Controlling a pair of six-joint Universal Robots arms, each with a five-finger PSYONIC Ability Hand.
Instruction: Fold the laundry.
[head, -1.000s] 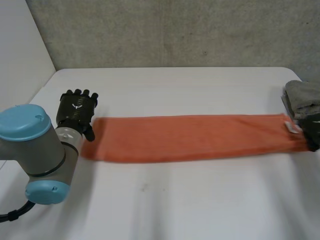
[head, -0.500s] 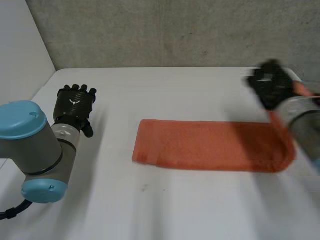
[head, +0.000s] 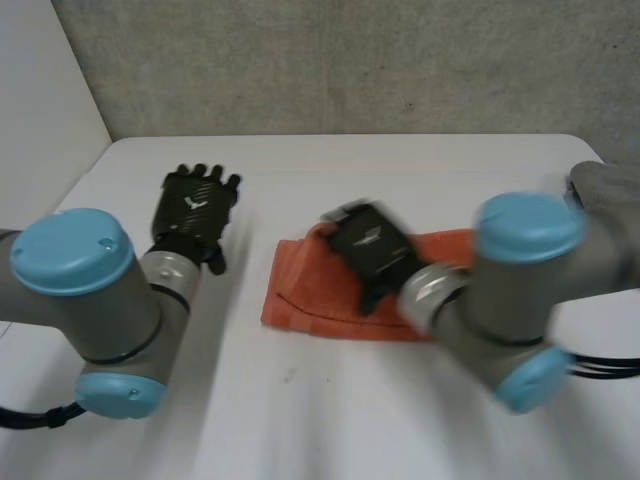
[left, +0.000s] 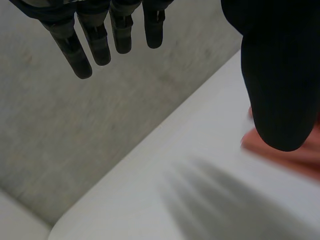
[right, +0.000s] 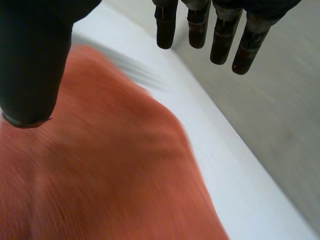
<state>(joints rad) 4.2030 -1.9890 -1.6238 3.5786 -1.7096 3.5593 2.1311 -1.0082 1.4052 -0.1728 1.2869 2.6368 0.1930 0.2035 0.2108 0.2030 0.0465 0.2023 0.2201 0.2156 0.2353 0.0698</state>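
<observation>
While left hand (head: 193, 215), right hand (head: 370, 245) fingers (right: 221, 35) released: towel (head: 300, 300) on white table (head: 400, 170), grey wall (head: 350, 60).

White table (head: 400, 170) bearing a folded orange towel (head: 300, 298), grey cloths (head: 606, 186) well to the towel's right.

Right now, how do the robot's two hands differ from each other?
The left hand hangs over the bare white table, beside the orange towel; the right hand is over the towel itself. The left hand points toward the far wall; the right hand angles across toward the left hand. Both are black, with fingers straight and nothing held.
</observation>
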